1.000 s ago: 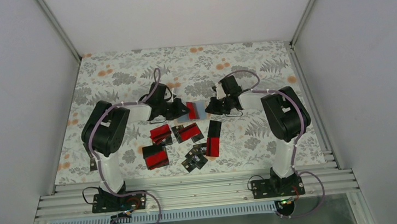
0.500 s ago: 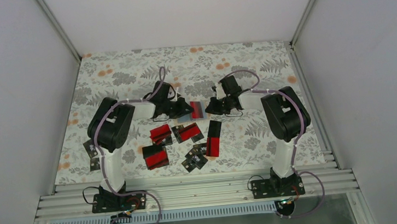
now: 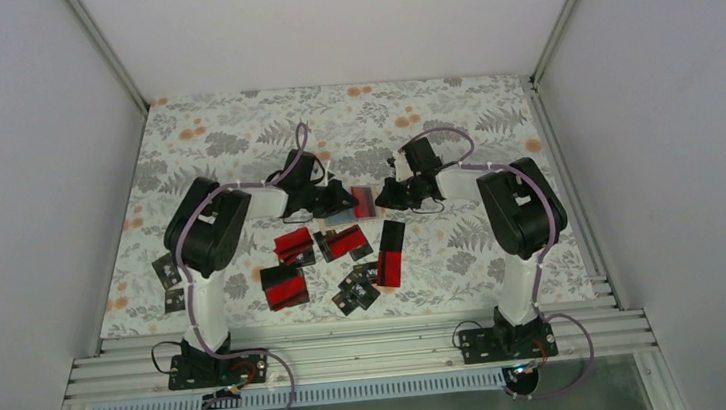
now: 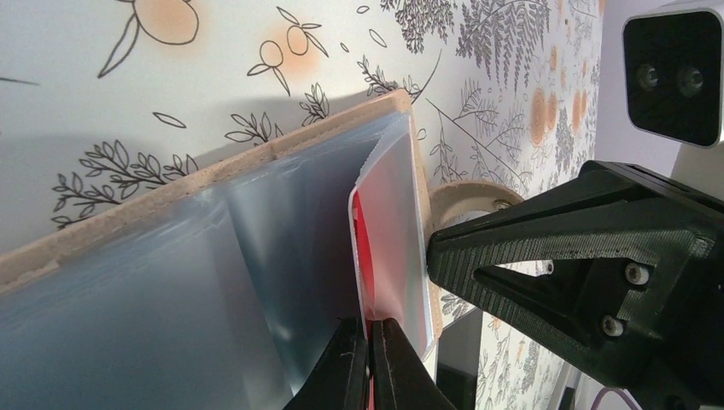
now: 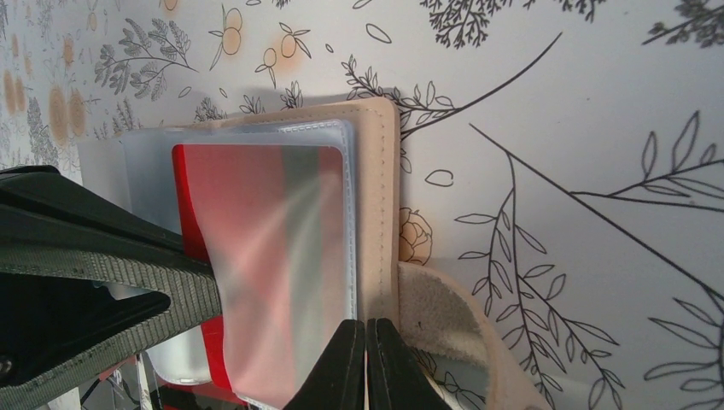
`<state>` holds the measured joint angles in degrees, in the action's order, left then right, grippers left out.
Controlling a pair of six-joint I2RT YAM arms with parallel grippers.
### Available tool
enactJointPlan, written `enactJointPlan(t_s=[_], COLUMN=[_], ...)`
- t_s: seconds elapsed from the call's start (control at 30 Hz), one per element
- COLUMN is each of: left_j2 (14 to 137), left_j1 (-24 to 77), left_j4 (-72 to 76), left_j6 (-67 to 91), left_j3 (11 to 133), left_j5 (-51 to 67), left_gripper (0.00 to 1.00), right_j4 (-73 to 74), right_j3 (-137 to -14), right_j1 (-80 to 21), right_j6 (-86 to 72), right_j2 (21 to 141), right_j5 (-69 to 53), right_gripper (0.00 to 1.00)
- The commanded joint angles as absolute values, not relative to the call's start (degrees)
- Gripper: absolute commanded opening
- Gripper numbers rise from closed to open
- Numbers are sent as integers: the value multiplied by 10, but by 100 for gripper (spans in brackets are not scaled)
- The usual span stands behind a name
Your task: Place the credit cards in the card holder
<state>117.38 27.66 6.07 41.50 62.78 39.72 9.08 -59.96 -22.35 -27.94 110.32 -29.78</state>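
Left pincer [image 4: 369,360] is closed tight on a red card [image 4: 360,248], its fingertips nearly meeting on the card's near edge. The right pincer [image 5: 367,354] is pinched shut on the tan edge of the card holder [image 5: 376,188], which it holds open out at mid-tabletop [image 3: 231,127], between the two wrists.

Over the last second the left arm [image 3: 211,235] has swung inward and pushed toward the right one. The card has travelled with it. Most of its red face now sits behind the frosted sleeve [image 4: 282,222], and only the gripped end seems to stick out. From above, less pale lining shows between the wrists than a second ago, and more red. I judge this card nearly seated, so a little more push and a release should finish it.

The arm's shift has also uncovered two dark cards [image 3: 165,271] near the left edge that its elbow was hiding. The other loose credit cards [image 3: 343,241] lie just where they were, in a scatter nearer the bases, so plenty remain to load.
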Motion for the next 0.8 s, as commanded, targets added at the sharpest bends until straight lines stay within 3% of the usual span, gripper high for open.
enactJointPlan(t_s=[0.0,0.3,0.77], left_j2=[1197,1198,1135], left_j1=[287,293,293], left_j4=[52,52,-35], left_j6=[424,427,392], left_j3=[630,634,633], left_j5=[395,396,319], left_gripper=[2,3,32], right_j4=[140,141,161], right_j3=[-593,-589,-602], right_j1=[-229,-229,-228], right_j6=[-272,-272,-263], right_j2=[1132,1126,1106], right_j5=[-293,-294,-277], right_gripper=[5,5,5])
